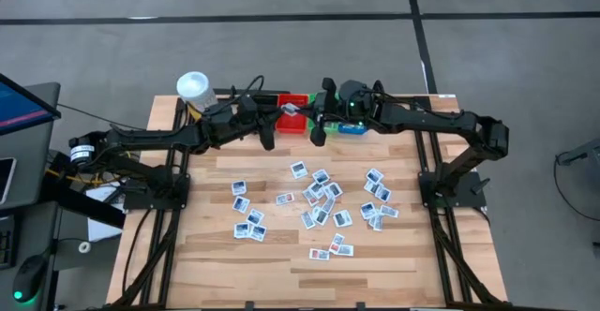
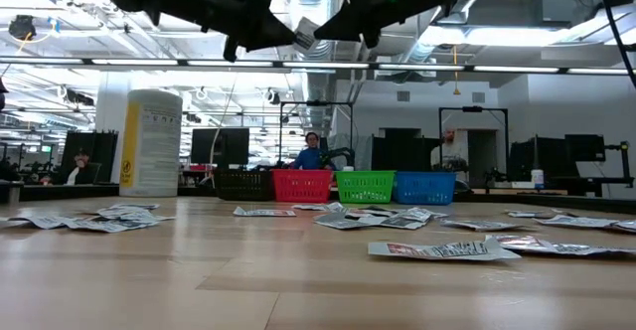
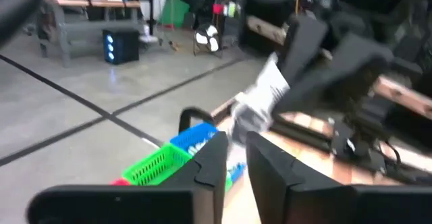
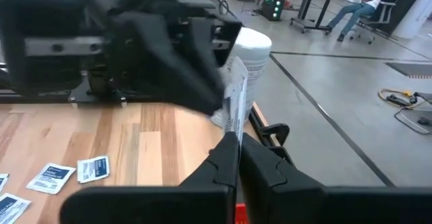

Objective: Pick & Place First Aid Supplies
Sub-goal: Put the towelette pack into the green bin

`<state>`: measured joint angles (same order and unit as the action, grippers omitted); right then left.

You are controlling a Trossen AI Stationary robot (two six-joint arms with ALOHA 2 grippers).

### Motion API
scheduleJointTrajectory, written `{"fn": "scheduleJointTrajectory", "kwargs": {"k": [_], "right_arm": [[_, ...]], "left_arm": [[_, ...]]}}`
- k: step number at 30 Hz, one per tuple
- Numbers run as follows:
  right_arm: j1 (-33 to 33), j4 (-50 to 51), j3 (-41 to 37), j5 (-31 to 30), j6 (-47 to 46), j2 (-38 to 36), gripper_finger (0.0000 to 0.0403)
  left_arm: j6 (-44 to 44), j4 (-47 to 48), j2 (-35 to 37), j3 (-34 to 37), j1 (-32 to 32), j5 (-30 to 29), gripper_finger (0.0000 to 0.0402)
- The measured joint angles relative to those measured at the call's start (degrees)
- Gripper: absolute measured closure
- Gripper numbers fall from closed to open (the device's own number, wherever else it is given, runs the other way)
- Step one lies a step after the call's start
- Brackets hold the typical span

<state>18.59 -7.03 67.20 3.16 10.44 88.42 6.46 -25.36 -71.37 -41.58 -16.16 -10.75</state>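
One white packet hangs in the air over the far edge of the table, above the red bin. My right gripper reaches in from the right and is shut on it. My left gripper faces it from the left, its fingers a little apart on either side of the packet's other end. In the low view both grippers meet at the top, around the packet. Many more first aid supplies lie flat and scattered on the wooden table. My right gripper pinches one end of the packet between its two fingers. The fingers come nearly level from the table's right. The packet sticks out past the fingertips toward my left gripper, lifted clear of the table and bins. My left gripper is open around the packet's other end; I cannot tell whether a finger touches it.
Black, red, green and blue bins stand in a row at the far edge. A white tub stands at the far left corner. The near strip of the table holds no packets.
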Motion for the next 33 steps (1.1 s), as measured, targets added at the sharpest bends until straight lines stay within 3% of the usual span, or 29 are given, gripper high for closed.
{"fn": "scheduleJointTrajectory", "kwargs": {"k": [6,18,27,33], "right_arm": [[2.6,2.1,0.0,-0.2,-1.1,0.0,0.0402],[11.6,19.8,0.0,-0.1,-6.0,2.5,0.0402],[13.4,21.7,0.0,1.5,-9.0,12.1,0.0402],[13.8,21.7,0.0,1.5,-10.9,13.2,0.0401]], "left_arm": [[0.0,4.9,0.0,0.0,0.0,0.5,0.0310],[1.7,6.1,0.0,0.0,0.0,0.5,0.0311],[2.0,6.5,0.0,0.1,0.0,0.5,0.0311],[2.0,7.1,0.0,0.1,0.0,0.6,0.0311]]}}
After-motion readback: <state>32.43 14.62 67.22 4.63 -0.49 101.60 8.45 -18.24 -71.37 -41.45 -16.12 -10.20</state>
